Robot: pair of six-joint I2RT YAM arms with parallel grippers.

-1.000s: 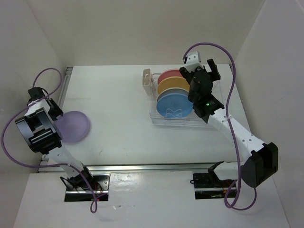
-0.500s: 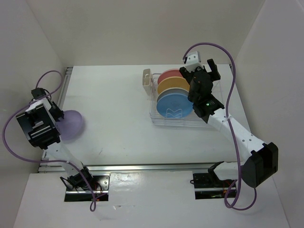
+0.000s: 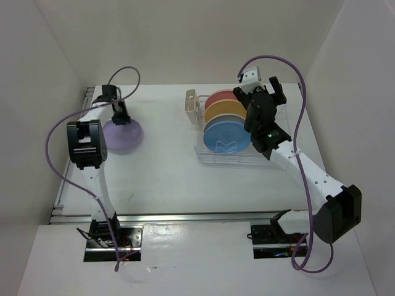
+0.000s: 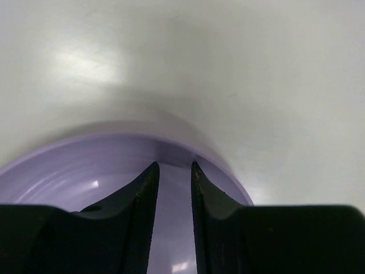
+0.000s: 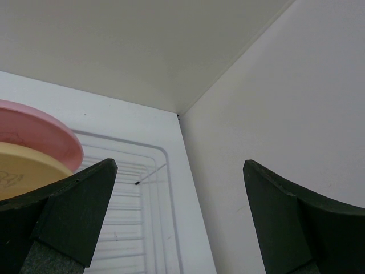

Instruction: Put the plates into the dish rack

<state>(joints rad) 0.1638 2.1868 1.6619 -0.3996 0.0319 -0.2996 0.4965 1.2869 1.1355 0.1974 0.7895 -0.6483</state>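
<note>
White table (image 3: 166, 176), pale walls (image 3: 185, 37)

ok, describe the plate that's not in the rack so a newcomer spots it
Look at the left half of the white table, across from the rack on the right. There the left gripper slides a lavender plate. It is the only lavender one and the only one outside the rack.

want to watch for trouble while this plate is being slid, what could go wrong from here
The left gripper pushes the purple plate only from inside its rim, so it may slip or swing on the way. The right gripper hangs open above the rack, so the arms could clash there.
</note>
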